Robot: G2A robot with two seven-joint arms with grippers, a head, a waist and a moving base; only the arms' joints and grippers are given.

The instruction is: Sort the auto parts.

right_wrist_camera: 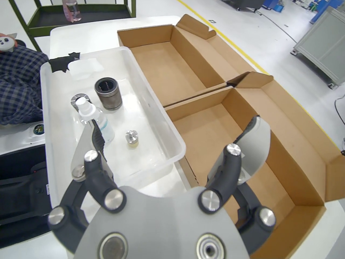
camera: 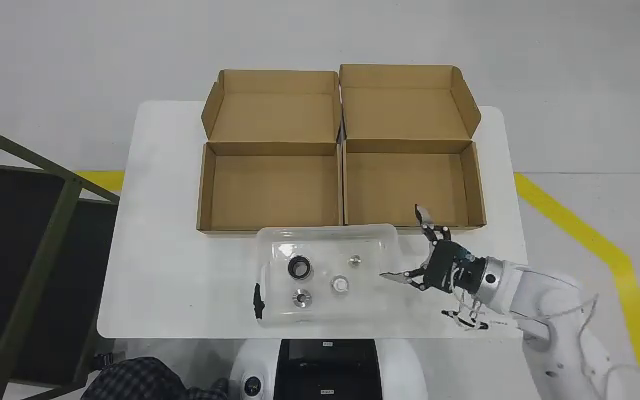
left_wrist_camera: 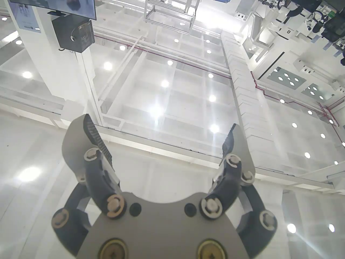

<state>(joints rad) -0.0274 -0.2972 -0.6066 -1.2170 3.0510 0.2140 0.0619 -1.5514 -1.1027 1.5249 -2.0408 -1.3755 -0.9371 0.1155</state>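
A clear plastic bin (camera: 330, 312) sits at the table's front and holds the parts. In it are a dark cylindrical bearing (right_wrist_camera: 108, 94) (camera: 299, 268), a small clear spray bottle (right_wrist_camera: 97, 121), a metal ring (right_wrist_camera: 78, 98) to the left of the bottle, and a small metal stud (right_wrist_camera: 131, 137) (camera: 354, 262). Two open cardboard boxes, one on the left (camera: 270, 190) (right_wrist_camera: 172, 60) and one on the right (camera: 408, 188) (right_wrist_camera: 242, 141), stand side by side behind the bin. My right gripper (camera: 403, 244) (right_wrist_camera: 173, 123) hovers open and empty over the bin's right end. My left gripper (left_wrist_camera: 160, 125) is open and empty, pointing up at the ceiling.
A white table (camera: 160, 220) carries everything. A dark green cart (camera: 40, 260) stands off its left side, with a pink bottle (right_wrist_camera: 69, 2) on it. Plaid cloth (camera: 150, 380) lies near the front edge. Black tape (right_wrist_camera: 63, 61) marks the bin's left end.
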